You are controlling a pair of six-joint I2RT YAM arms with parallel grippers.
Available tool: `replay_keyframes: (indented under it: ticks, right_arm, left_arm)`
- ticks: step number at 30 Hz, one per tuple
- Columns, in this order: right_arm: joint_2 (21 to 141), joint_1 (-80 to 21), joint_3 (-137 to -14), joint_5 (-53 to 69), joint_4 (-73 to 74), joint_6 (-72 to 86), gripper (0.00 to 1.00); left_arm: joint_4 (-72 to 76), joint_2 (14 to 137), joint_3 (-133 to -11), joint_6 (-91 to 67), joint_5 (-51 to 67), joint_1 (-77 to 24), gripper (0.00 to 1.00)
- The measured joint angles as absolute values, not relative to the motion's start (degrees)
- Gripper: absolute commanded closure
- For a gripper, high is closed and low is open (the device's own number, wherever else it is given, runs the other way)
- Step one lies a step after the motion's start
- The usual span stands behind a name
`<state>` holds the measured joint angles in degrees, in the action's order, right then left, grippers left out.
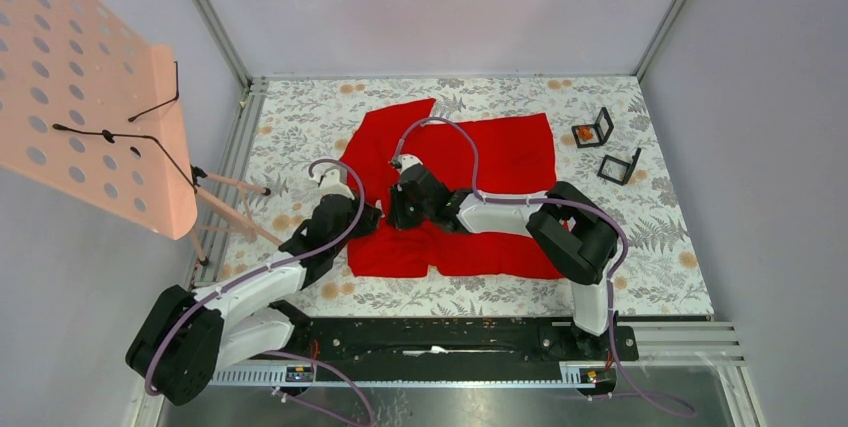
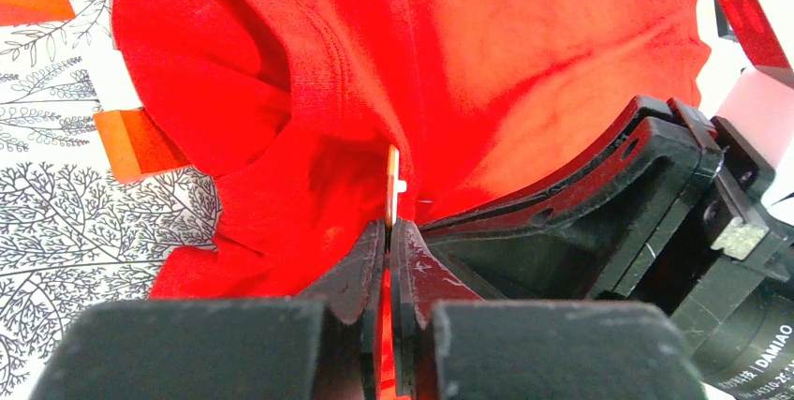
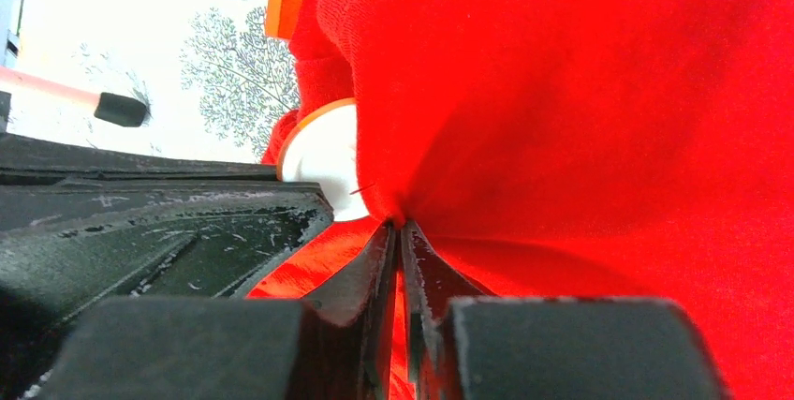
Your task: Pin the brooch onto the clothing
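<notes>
**A:** Which step is in hand?

**B:** The pinning itself, I judge. The shirt (image 1: 500,157) lies spread mid-table (image 1: 300,117). Both arms meet over its left half, tips close together.

**A:** Left gripper (image 2: 388,236)?

**B:** Fingers pressed together on the brooch (image 2: 392,185), held edge-on at the tips. In the left wrist view it is a thin pale disc standing up out of the jaws, with a small stub on its right face. Cannot tell whether that stub is the pin.

**A:** Right gripper (image 3: 398,231)?

**B:** Closed on a pucker of shirt cloth, with folds radiating from the tips. It raises a ridge of fabric just beside the disc.

**A:** Brooch against the cloth?

**B:** Touching or nearly so. The right wrist view shows the white face and orange rim half hidden behind the raised fold, with the left gripper's black finger just under it. No view shows the pin point, so I cannot say whether it has entered the weave.

**A:** What does the next move need?

**B:** Judgement only. The left arm drives the pin sideways through the held ridge while the right holds the cloth taut, and then the clasp must close. That means short travel and fine alignment. Risks are that the fingers collide, or that the pin skates over the fold instead of piercing it.

**A:** Anything else?

**B:** A pink pegboard (image 1: 90,77) at far left, well apart from the work.
</notes>
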<state>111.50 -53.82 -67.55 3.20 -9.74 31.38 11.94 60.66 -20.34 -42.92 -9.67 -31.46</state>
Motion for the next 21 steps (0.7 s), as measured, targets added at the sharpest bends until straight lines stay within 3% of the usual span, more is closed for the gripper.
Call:
replay_keyframes:
  ticks: [4, 9, 15, 21]
  right_arm:
    - [109.9, -53.6, -65.5, 3.2, -9.7, 30.6, 0.60]
    - [103.4, -52.1, -58.9, 3.3, -9.7, 28.7, 0.54]
    - [95.4, -47.6, -50.0, 6.5, -13.3, 27.2, 0.39]
    - [93.7, -42.3, -44.9, 16.3, -20.0, 26.0, 0.36]
  left_arm:
    - [12.1, 59.9, -20.1, -42.9, -8.9, -31.3, 1.00]
    - [12.2, 58.6, -20.1, -41.9, -5.6, -29.8, 1.00]
    - [11.8, 58.1, -20.2, -40.2, 1.7, -26.6, 1.00]
    - [10.0, 57.3, -21.1, -37.0, 10.4, -24.4, 1.00]
